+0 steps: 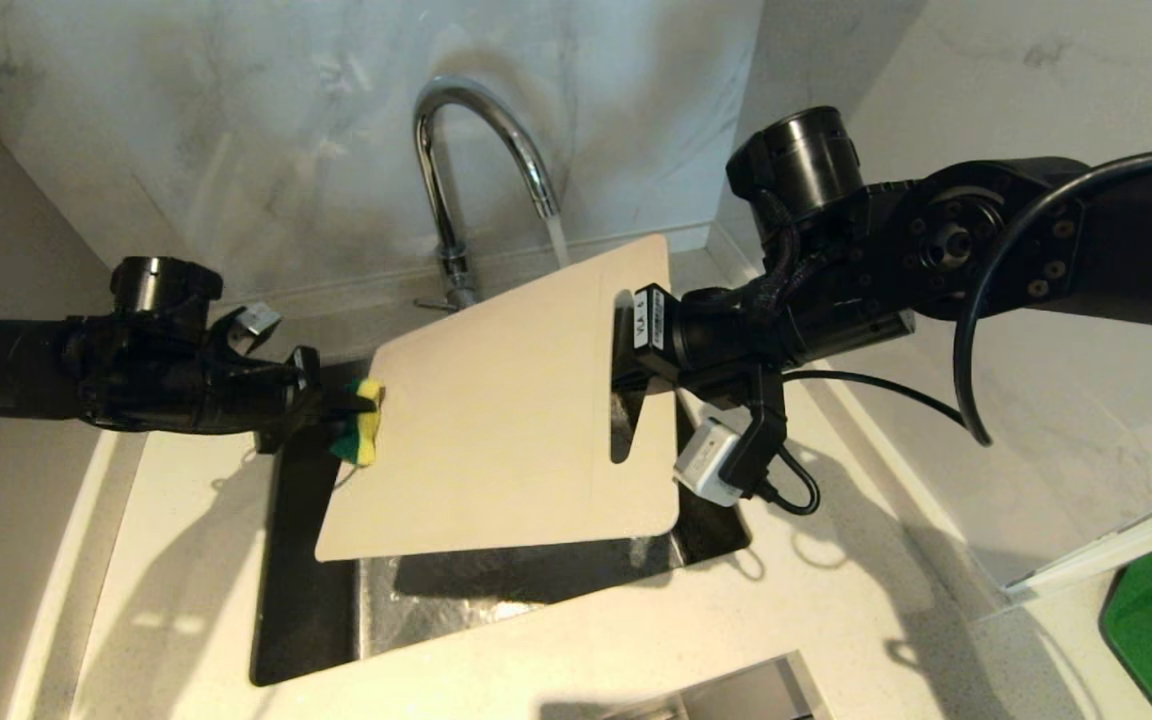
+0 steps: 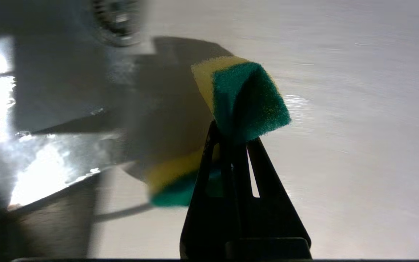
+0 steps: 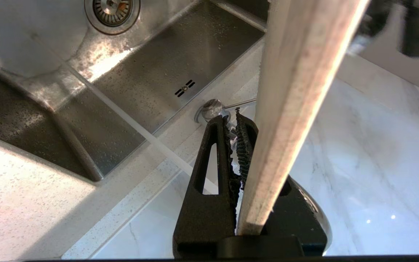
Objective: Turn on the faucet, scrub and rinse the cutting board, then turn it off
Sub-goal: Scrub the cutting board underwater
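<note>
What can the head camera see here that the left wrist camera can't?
Only the head view shows the faucet running and the right gripper clamped on the cutting board. Only the left wrist view shows, close up, the left gripper pinching the folded sponge. Both show sponge, board and left gripper.

left gripper [image 1: 361,405]: clamped, slanting down | right gripper [image 1: 626,340]: clamped, slanting down

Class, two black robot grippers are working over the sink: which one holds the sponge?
The left gripper, at the large cream-white plastic cutting board's left edge, clamps the yellow-and-green sponge. The right gripper grips the board itself beside its slot handle.
</note>
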Available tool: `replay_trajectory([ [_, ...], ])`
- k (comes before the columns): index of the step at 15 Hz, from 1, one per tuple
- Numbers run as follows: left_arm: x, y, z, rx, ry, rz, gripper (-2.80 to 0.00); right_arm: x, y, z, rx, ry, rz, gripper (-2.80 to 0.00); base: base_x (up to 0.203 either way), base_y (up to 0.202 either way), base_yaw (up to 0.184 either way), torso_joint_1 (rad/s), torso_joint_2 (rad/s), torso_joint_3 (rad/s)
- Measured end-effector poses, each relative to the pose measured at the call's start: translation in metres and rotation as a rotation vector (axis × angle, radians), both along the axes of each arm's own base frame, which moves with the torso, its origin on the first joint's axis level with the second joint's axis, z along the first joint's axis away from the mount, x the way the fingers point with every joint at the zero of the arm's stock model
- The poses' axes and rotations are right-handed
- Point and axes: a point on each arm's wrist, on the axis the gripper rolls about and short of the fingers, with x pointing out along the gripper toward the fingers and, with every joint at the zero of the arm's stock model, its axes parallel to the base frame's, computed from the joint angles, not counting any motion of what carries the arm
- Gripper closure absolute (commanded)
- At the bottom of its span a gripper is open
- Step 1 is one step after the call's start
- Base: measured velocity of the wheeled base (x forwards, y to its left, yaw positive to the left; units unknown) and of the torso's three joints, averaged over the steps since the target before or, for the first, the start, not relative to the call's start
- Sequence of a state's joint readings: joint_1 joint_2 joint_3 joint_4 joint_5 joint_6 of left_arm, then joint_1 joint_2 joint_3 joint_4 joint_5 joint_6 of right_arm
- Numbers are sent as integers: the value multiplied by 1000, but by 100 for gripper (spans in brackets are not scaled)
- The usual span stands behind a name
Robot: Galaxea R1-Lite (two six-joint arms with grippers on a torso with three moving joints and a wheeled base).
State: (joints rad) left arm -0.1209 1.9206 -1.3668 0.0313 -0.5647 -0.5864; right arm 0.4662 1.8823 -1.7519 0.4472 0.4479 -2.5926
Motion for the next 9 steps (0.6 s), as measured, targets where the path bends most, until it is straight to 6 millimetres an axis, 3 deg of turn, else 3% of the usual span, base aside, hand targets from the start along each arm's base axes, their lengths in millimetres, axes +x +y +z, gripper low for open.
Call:
replay_trajectory([
  [2,-19,-22,25,-26,-48,-53,0,0,0,0,0,1,0,0,0,0,0,0,0,0],
  [6,-75,-82,75,-92,-98,-239,0,-1,-1,2,4,-3,-2,0,0,0,0,0,0,0],
  [9,-104,-121,89,-84,-123,-320,0,-3,-2,4,10,-1,-8,0,0,0,0,0,0,0],
])
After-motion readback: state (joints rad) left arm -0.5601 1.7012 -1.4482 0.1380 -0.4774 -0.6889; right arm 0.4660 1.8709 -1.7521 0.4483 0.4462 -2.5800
